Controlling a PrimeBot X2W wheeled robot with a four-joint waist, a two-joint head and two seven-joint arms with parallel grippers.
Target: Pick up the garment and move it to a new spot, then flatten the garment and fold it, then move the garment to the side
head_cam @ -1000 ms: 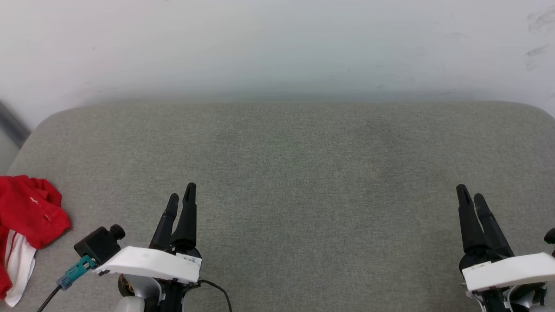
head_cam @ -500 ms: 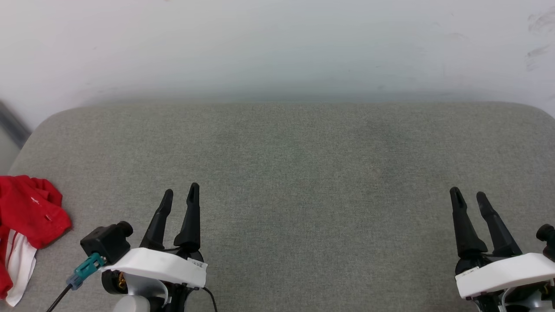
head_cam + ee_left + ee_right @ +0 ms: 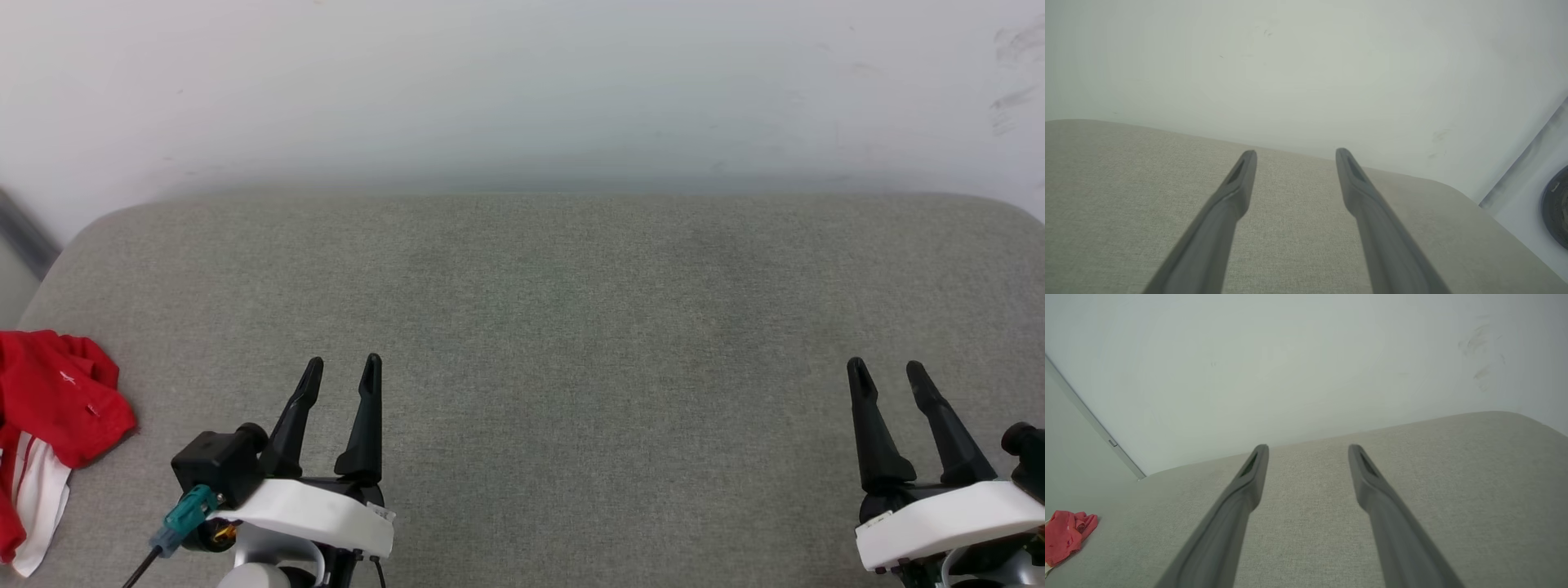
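Left pincer [image 3: 344,362] and right pincer [image 3: 884,366] both stand spread wide and empty over the grey fabric tabletop [image 3: 539,310], while the garment [image 3: 57,400] lies crumpled at the tabletop's left edge, well apart from both, so pickup, flattening, folding and setting aside all appear outstanding, with no obstacle visible between.
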